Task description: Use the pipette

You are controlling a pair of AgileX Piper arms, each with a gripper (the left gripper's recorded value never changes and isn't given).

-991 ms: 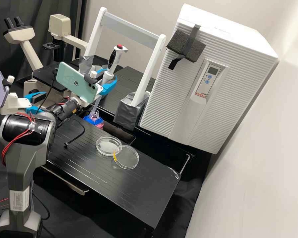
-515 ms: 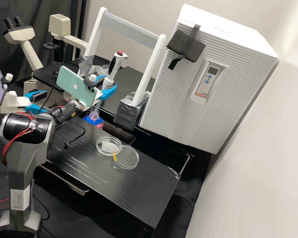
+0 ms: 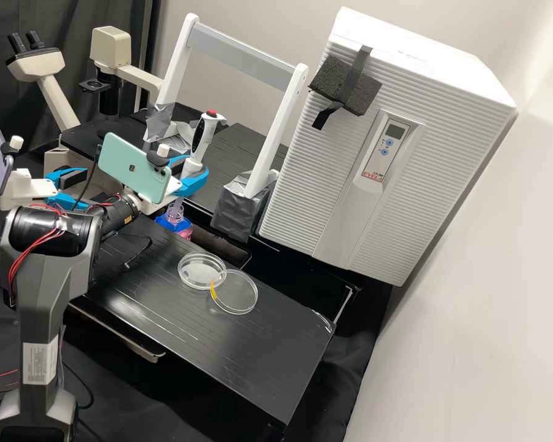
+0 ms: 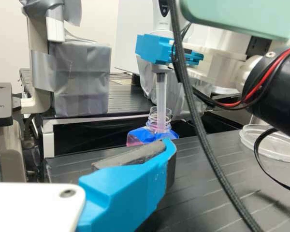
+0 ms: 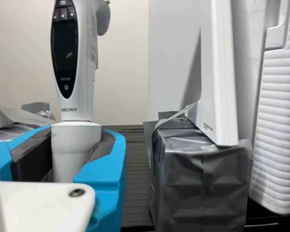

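My right gripper (image 3: 187,175) is shut on the white pipette (image 3: 203,132), held upright with its red button on top; its blue fingers clamp the lower barrel (image 5: 70,159). The clear tip (image 4: 160,96) reaches down into the neck of a small open bottle (image 3: 176,221) of pink liquid (image 4: 157,131). Two clear petri dishes (image 3: 201,270) (image 3: 235,291) lie side by side on the black bench (image 3: 258,350), right of the bottle. My left gripper (image 3: 64,187) stands open and empty at the far left, one of its blue fingers (image 4: 130,183) pointing toward the bottle.
A big white ribbed appliance (image 3: 387,141) stands at the right. A white frame with grey-taped feet (image 3: 239,209) rises just behind the bottle. A microscope (image 3: 49,73) sits at the back left. A thin black cable (image 3: 135,252) trails over the bench near the dishes.
My right arm has come down and a little to the left with the pipette, bringing the tip lower into the bottle's neck. The left arm and the dishes have kept still.
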